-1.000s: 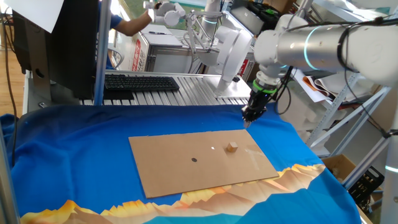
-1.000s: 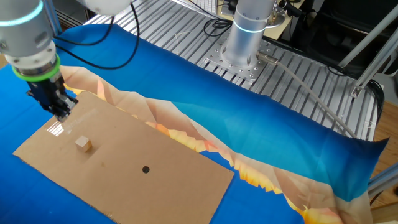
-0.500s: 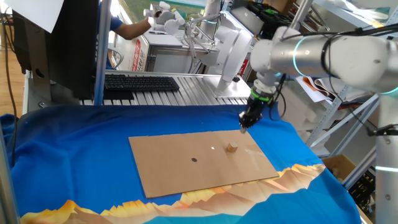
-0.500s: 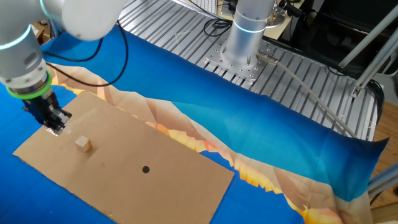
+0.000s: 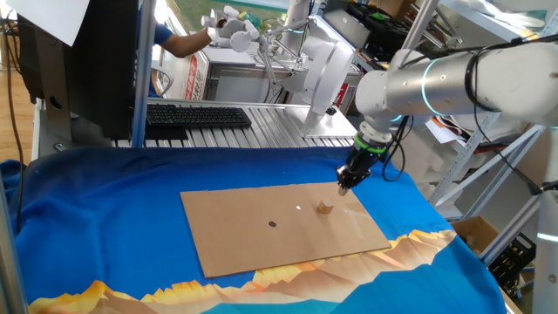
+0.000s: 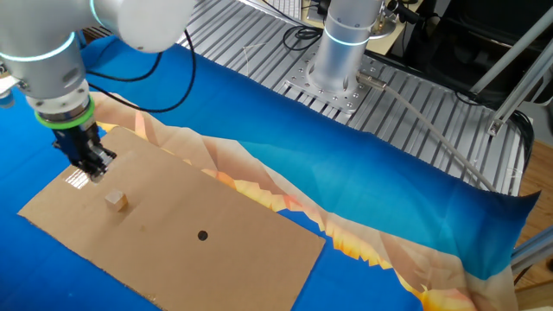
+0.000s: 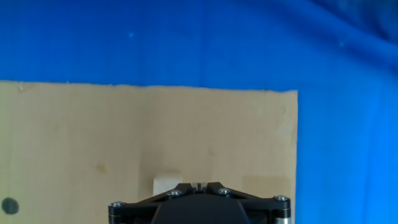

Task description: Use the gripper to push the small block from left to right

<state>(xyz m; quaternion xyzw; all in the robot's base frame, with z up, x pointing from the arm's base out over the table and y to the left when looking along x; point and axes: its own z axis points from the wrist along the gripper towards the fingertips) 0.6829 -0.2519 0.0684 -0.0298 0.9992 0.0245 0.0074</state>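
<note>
Small block [image 5: 325, 207] is seen on the cardboard sheet [image 5: 244, 235], toward one end of it, well apart from the black dot [image 5: 272, 224] marked near the sheet's middle. Claw [image 5: 344, 183] is held above the sheet's corner area near the block; no contact with the block is visible in either fixed view. In the other fixed view the claw [image 6: 95, 173] is just beside the block [image 6: 117, 200], slightly raised as far as can be judged. In the hand view the block [image 7: 166, 184] is partly hidden behind the claw body, with the fingers closed together and nothing held. Push is judged not yet started: the approach looks nearly done. Left to do: lowering to block height, contact, then the sideways sweep across the sheet. Sheet is laid on the blue-clothed table [image 5: 105, 201].
</note>
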